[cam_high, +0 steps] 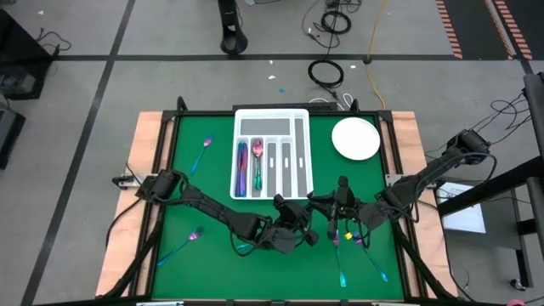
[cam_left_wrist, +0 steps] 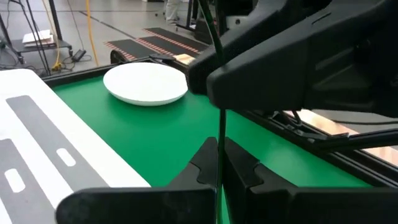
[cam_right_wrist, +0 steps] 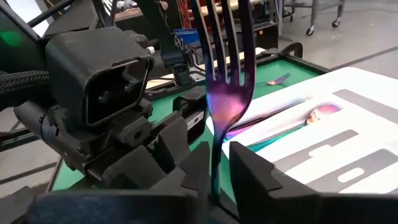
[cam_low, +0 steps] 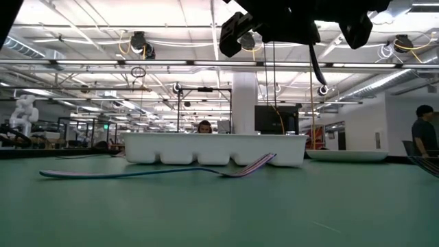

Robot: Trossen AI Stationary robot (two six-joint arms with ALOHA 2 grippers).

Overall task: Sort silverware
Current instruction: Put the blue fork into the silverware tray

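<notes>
Your fork is pinched upright in the left gripper, tines up, just in front of the white tray. Right gripper is opening to let go of it. Tray already holds a spoon and another piece. Loose silverware is scattered on the green mat. The plate sits right of the tray.

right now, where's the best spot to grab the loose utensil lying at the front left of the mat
Take the utensil by the middle of its slim handle, coming straight down with the grip set across it. It lies flat and diagonal on the green mat, with bare mat on both sides.
</notes>
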